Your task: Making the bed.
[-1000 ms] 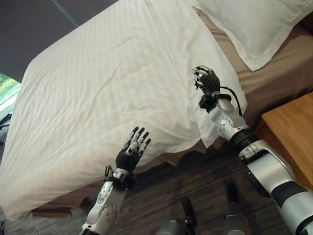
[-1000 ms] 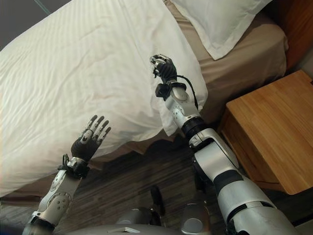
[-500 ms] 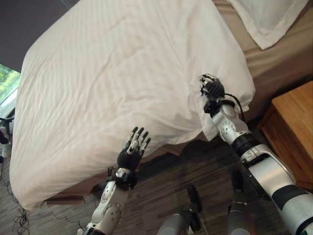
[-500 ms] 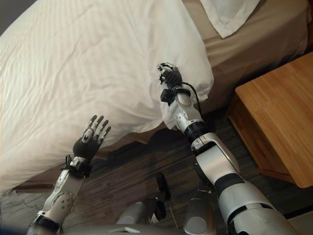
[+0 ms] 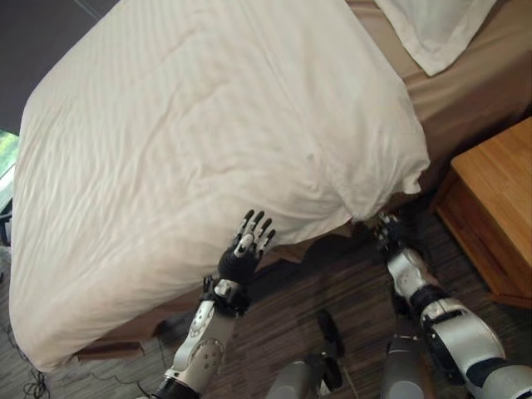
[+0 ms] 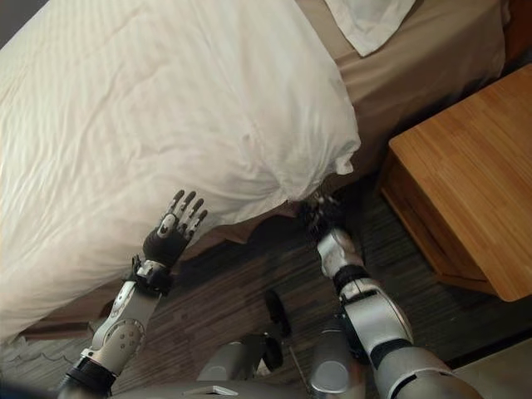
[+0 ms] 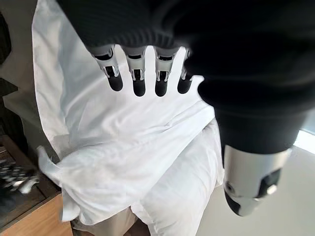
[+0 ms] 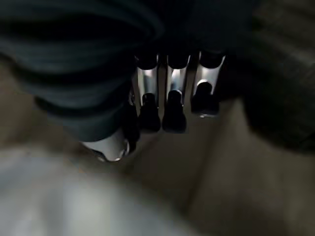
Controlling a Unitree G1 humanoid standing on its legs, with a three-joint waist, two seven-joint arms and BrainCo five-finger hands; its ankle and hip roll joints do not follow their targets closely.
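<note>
White duvet (image 5: 208, 125) covers most of the bed; its 3 o'clock corner hangs bunched. Left robot hand (image 5: 246, 253) splayed, empty; right robot hand (image 6: 320, 218) fingers curled, empty.

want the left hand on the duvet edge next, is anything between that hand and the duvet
Nothing visible stands between them. The left hand hangs open, fingers straight, just off the white duvet at its near edge, with only bare gap ahead of it.

White duvet (image 5: 191, 125) over bed; left hand (image 5: 245, 253) spread at its edge; wooden nightstand (image 5: 490, 216) alongside
</note>
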